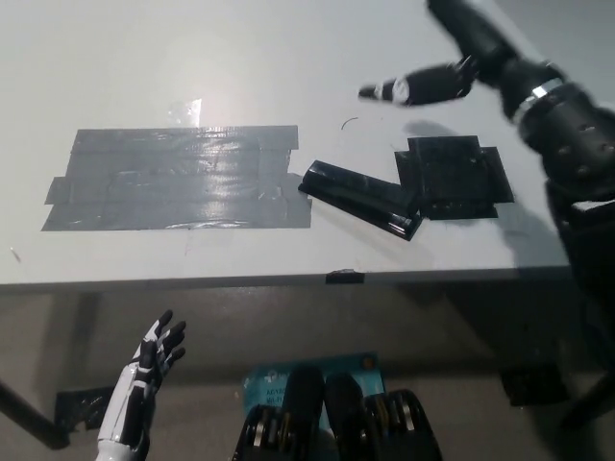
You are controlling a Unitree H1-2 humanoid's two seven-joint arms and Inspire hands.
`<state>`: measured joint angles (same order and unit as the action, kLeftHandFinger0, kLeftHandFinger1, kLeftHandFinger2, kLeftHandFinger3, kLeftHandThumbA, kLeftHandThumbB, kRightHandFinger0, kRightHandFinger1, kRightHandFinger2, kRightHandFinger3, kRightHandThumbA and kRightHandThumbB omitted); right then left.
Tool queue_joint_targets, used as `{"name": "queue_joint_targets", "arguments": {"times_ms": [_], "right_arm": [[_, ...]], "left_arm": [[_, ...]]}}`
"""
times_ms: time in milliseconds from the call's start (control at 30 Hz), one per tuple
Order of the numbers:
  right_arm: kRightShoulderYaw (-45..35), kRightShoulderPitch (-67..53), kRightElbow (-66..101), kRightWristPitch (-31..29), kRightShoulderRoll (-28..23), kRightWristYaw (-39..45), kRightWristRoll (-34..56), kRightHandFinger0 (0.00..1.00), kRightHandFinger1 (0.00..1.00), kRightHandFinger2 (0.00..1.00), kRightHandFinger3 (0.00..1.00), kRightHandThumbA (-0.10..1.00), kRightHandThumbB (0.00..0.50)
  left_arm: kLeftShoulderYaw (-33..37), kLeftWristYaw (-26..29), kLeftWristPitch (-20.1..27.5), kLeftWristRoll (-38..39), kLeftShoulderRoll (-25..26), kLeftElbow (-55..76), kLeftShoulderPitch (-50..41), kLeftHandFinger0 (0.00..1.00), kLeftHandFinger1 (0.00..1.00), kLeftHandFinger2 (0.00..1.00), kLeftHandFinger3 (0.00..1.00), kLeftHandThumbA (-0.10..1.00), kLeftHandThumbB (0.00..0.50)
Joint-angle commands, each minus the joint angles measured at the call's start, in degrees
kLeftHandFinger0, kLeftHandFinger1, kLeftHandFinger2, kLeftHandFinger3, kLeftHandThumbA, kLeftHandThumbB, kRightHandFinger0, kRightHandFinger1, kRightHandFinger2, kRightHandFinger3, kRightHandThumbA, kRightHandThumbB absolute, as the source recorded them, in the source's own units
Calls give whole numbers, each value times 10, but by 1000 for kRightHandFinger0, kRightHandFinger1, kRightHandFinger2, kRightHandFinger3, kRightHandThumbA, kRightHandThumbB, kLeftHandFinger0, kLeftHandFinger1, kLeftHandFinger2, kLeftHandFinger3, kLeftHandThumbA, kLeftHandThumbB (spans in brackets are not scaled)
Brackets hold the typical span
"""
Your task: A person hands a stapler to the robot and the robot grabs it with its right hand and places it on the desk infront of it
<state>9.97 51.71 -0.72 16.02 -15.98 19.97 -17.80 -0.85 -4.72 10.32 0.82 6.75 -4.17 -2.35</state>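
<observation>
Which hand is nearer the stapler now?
Right. The right hand hangs above the desk just beyond the stapler; the left hand is below the desk edge, far left.

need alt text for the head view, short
A black stapler lies on the white desk between a grey tape patch and a black square pad. The black right hand hangs open above the desk; the white left hand rests below its edge.
</observation>
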Motion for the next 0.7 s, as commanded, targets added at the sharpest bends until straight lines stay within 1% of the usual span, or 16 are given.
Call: {"name": "queue_joint_targets", "arguments": {"times_ms": [0, 67, 100, 133, 167, 200, 233, 300, 367, 400, 433, 467, 567, 600, 633, 667], "right_arm": [[-83, -12, 284, 87, -25, 6, 66, 1000, 1000, 1000, 1000, 1000, 447], [-91, -62, 355, 99, -20, 3, 70, 1000, 1000, 1000, 1000, 1000, 468], [-92, -71, 366, 102, -18, 3, 71, 1000, 1000, 1000, 1000, 1000, 469], [-95, -103, 390, 96, -12, -2, 80, 1000, 1000, 1000, 1000, 1000, 459], [-99, -158, 424, 82, 0, -13, 94, 1000, 1000, 1000, 1000, 1000, 436], [-99, -158, 424, 82, 0, -13, 94, 1000, 1000, 1000, 1000, 1000, 433], [-102, -217, 446, 63, 18, -27, 118, 1000, 1000, 1000, 1000, 1000, 409], [-98, -286, 464, 43, 38, -42, 130, 1000, 1000, 1000, 1000, 1000, 411], [-97, -359, 465, 15, 63, -58, 147, 1000, 1000, 1000, 1000, 1000, 408], [-95, -399, 463, -1, 75, -65, 151, 1000, 1000, 1000, 1000, 1000, 417], [-93, -450, 448, -30, 93, -73, 164, 1000, 1000, 1000, 1000, 1000, 432], [-93, -471, 436, -45, 103, -75, 174, 1000, 1000, 1000, 1000, 1000, 448], [-96, -510, 407, -67, 126, -76, 194, 1000, 1000, 1000, 1000, 1000, 460], [-97, -523, 394, -78, 130, -76, 198, 1000, 1000, 1000, 1000, 1000, 439], [-101, -554, 358, -107, 139, -77, 201, 1000, 1000, 1000, 1000, 1000, 384], [-111, -582, 320, -125, 148, -74, 214, 1000, 1000, 1000, 1000, 1000, 382]], "left_arm": [[4, -3, 10, -9, 7, 11, 12, 1000, 992, 950, 1000, 1000, 451], [4, -3, 10, -8, 6, 11, 12, 1000, 991, 952, 1000, 1000, 445], [4, -3, 11, -8, 6, 11, 12, 1000, 991, 952, 1000, 1000, 445], [5, -3, 13, -8, 5, 9, 11, 1000, 992, 952, 1000, 1000, 456], [5, -3, 15, -8, 5, 6, 10, 1000, 992, 950, 1000, 1000, 461], [5, -3, 15, -8, 5, 6, 10, 1000, 991, 950, 1000, 1000, 462], [5, -3, 15, -8, 4, 6, 7, 1000, 994, 951, 1000, 1000, 466], [6, -4, 14, -7, 3, 8, 1, 1000, 1000, 959, 1000, 1000, 462], [7, -4, 16, -6, 1, 6, -3, 1000, 1000, 977, 1000, 1000, 472], [8, -4, 18, -6, 0, 5, -5, 1000, 1000, 987, 1000, 1000, 475], [9, -5, 19, -6, 0, 3, -5, 1000, 1000, 998, 1000, 1000, 482], [9, -5, 20, -7, 1, 2, -5, 1000, 1000, 1000, 1000, 1000, 489], [8, -3, 21, -7, 0, 0, -6, 1000, 1000, 1000, 1000, 1000, 495], [8, -3, 22, -7, 0, -1, -7, 1000, 1000, 1000, 1000, 1000, 491], [8, -3, 23, -5, -3, -3, -12, 1000, 1000, 1000, 1000, 1000, 493], [9, -2, 24, -4, -6, -2, -17, 1000, 1000, 1000, 1000, 1000, 500]]}}
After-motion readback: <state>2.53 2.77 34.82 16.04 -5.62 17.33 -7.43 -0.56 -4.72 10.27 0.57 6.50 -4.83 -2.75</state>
